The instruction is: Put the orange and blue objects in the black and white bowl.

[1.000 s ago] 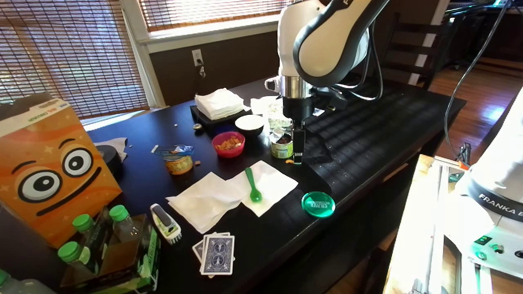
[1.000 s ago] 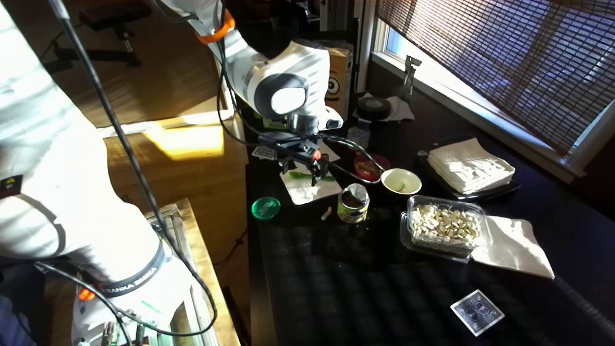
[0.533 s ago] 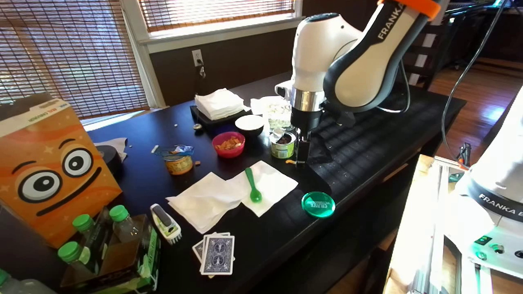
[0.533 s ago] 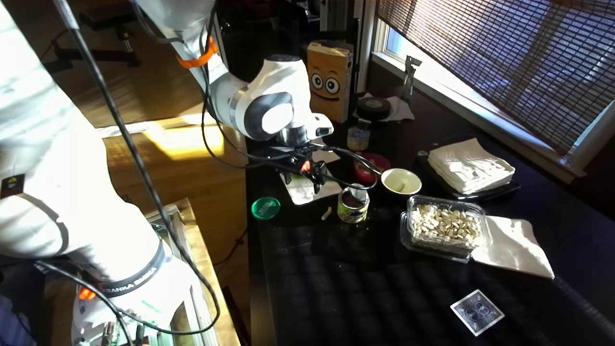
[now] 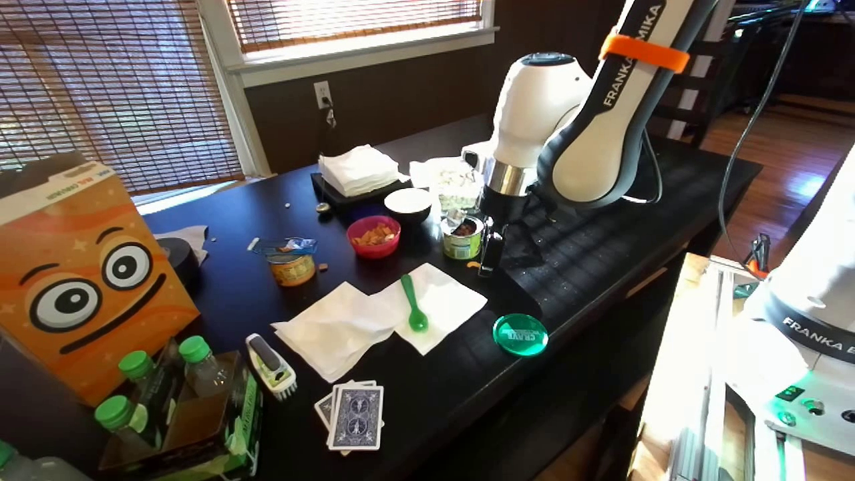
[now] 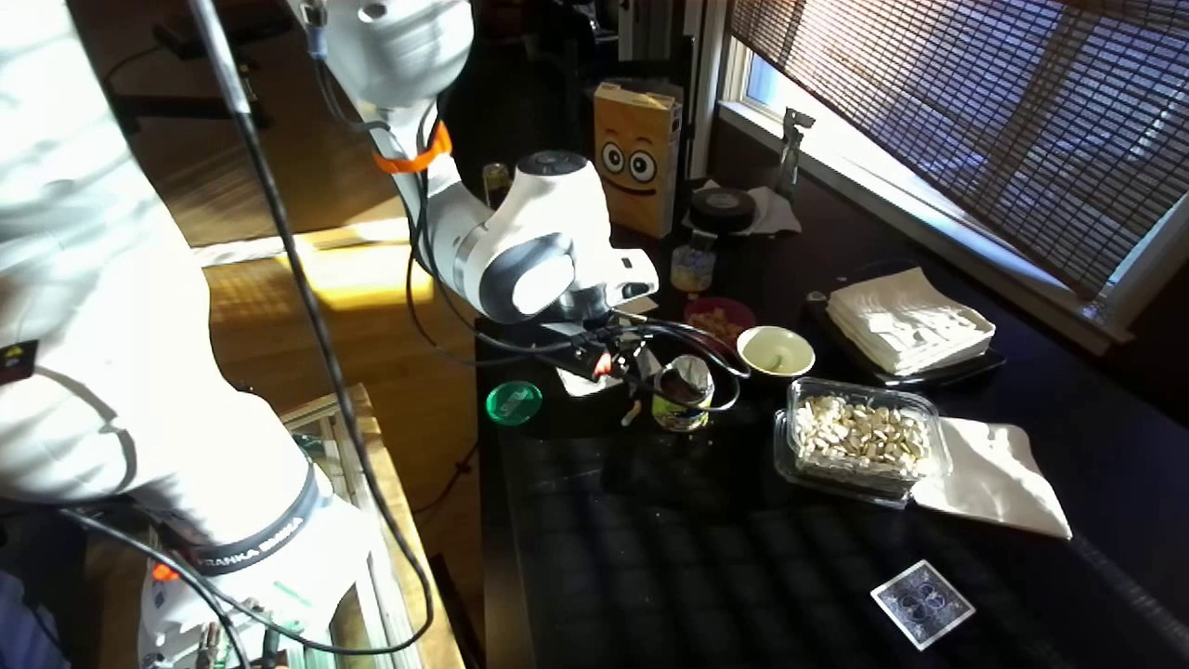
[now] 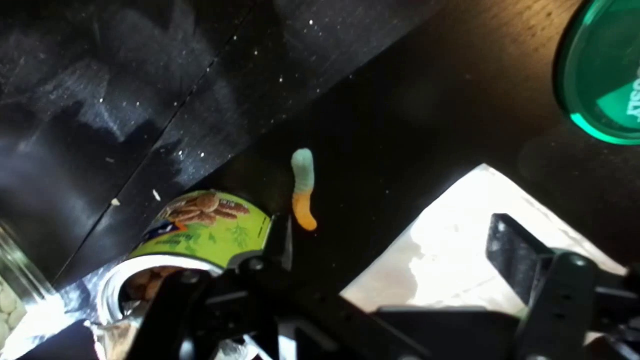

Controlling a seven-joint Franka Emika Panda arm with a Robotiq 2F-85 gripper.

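The black fingers point(image 7: 517, 255) stand apart, partly cut off in the wrist view. Near one fingertip, the small worm-shaped orange and pale-blue piece point(image 7: 303, 185) lies on the dark worktop point(image 7: 425, 110). This finger hides some of the open green-labelled metal can point(image 7: 215, 232). Near the can stands the round black and white bowl point(image 5: 412, 216), a mark inside hard to make out. Worktop stretches from the piece to the round green translucent lid point(image 5: 520, 334), near the edge.

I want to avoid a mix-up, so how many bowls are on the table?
2: the black and white bowl beside the napkin stack, and the red bowl near it, holding orange pieces. More may be hidden behind the arm.
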